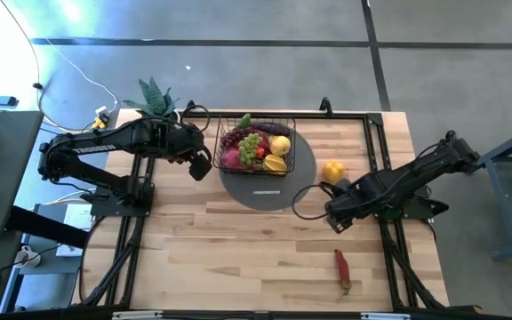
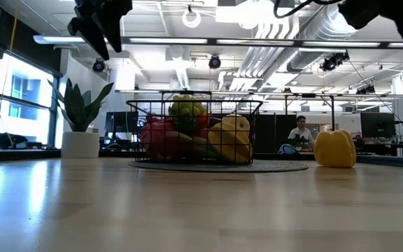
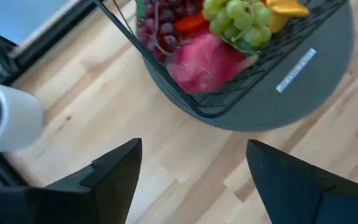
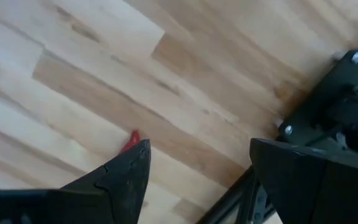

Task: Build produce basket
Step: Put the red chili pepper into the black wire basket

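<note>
Inspector: Basket (image 1: 258, 142) location?
Clerk: On the grey mat (image 1: 299, 178), filled with produce (image 3: 211, 59).
Inspector: Hands?
Clerk: Left hand (image 1: 199, 166) just beside the basket, wide, empty. Right hand (image 1: 337, 222) wide, empty, above bare desk (image 1: 238, 249).

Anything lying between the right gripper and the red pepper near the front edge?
No. In the high view, only bare wood separates the right gripper from the red pepper.
</note>
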Action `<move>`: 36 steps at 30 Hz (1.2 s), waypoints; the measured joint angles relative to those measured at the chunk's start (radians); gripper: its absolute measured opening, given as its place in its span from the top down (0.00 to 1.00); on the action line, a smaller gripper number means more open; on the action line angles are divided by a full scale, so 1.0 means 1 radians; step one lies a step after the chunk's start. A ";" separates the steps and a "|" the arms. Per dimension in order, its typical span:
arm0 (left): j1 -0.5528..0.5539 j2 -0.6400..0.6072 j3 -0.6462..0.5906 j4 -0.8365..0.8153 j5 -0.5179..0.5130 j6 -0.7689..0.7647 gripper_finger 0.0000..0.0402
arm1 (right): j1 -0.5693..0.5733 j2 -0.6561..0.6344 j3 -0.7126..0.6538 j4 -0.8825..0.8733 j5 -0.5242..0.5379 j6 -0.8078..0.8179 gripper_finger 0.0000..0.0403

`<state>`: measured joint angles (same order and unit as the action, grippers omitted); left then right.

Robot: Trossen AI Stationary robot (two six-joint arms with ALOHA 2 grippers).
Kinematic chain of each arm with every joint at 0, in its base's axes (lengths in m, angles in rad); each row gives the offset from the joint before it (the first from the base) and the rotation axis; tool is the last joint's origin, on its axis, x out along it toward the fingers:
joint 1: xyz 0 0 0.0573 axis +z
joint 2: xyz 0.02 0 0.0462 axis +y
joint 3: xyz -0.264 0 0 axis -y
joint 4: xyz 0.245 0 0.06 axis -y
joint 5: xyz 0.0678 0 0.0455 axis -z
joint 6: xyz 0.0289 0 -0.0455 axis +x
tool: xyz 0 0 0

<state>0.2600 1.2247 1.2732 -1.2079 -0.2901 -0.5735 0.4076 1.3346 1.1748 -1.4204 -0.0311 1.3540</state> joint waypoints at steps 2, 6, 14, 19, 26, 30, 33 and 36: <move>0.011 0.000 0.000 0.000 0.040 -0.001 0.30 | 0.006 0.000 0.000 0.001 -0.031 0.002 0.36; 0.021 0.000 0.000 0.001 0.112 -0.003 0.30 | 0.034 0.000 0.000 0.020 -0.060 0.046 0.36; 0.021 0.000 0.000 0.001 0.127 -0.002 0.30 | 0.103 0.000 0.000 0.151 -0.090 0.180 0.36; 0.021 0.000 0.000 0.002 0.129 -0.002 0.30 | 0.158 0.000 0.000 0.156 -0.065 0.284 0.36; 0.021 0.000 0.000 0.002 0.136 0.000 0.30 | 0.252 0.002 0.000 0.202 -0.012 0.453 0.36; 0.021 0.000 0.000 0.002 0.136 0.000 0.30 | 0.300 0.030 0.000 0.207 0.008 0.527 0.36; 0.021 0.000 0.000 0.002 0.136 0.000 0.30 | 0.327 0.072 0.000 0.230 0.005 0.540 0.36; 0.021 0.000 0.000 0.002 0.136 0.000 0.30 | 0.345 0.111 0.000 0.262 0.004 0.562 0.36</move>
<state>0.2806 1.2247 1.2732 -1.2057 -0.1539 -0.5732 0.7528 1.4454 1.1748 -1.1581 -0.0269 1.9160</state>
